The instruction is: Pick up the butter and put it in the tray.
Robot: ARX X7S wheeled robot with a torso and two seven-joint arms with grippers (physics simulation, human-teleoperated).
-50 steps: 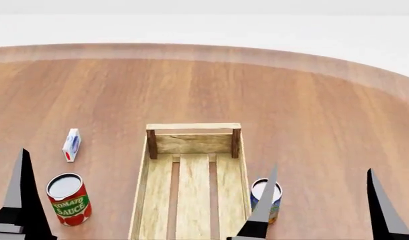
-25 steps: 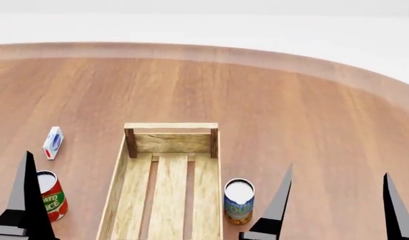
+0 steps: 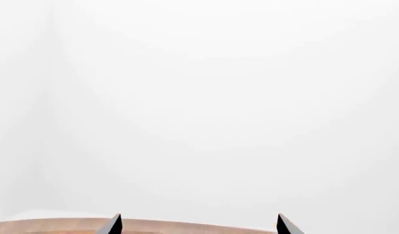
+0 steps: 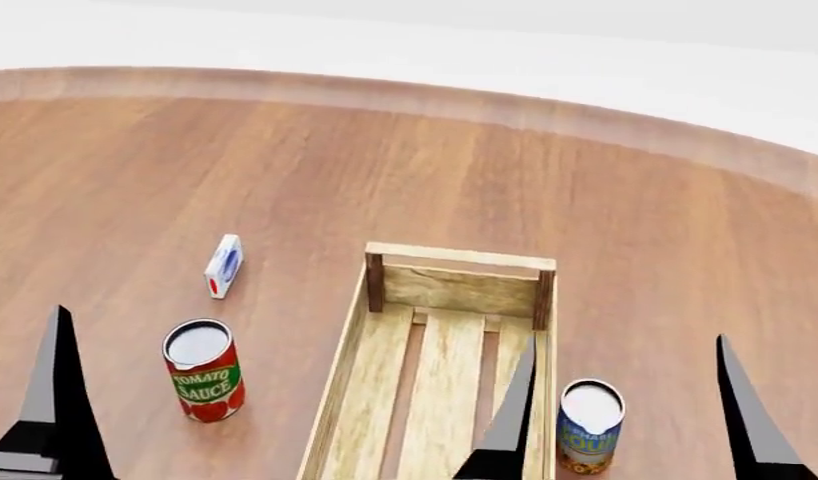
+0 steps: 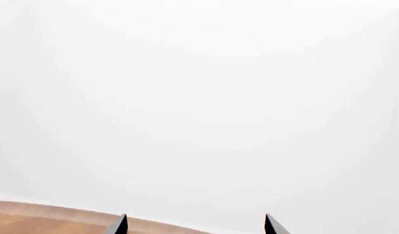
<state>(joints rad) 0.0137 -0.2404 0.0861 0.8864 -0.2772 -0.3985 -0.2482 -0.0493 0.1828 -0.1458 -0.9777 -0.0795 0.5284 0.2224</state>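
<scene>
The right hand (image 4: pixel 623 400) is spread wide and grasps nothing, its two dark tapered fingers standing apart at the near edge of the head view; the left hand (image 3: pixel 197 225) is likewise released, its fingertips well apart in the left wrist view. Between them lies the tray (image 4: pixel 443 375), a light-wood slatted crate with darker corner posts, its long axis running away from the robot and tilted slightly. A blue-labelled can (image 4: pixel 591 426) stands just beside its right wall, a tomato sauce can (image 4: pixel 204 370) stands left, and a small white-blue-red carton (image 4: pixel 222 266) sits farther back. The butter is that small carton. The counter (image 4: pixel 516 170) is smooth brown wood grain.
</scene>
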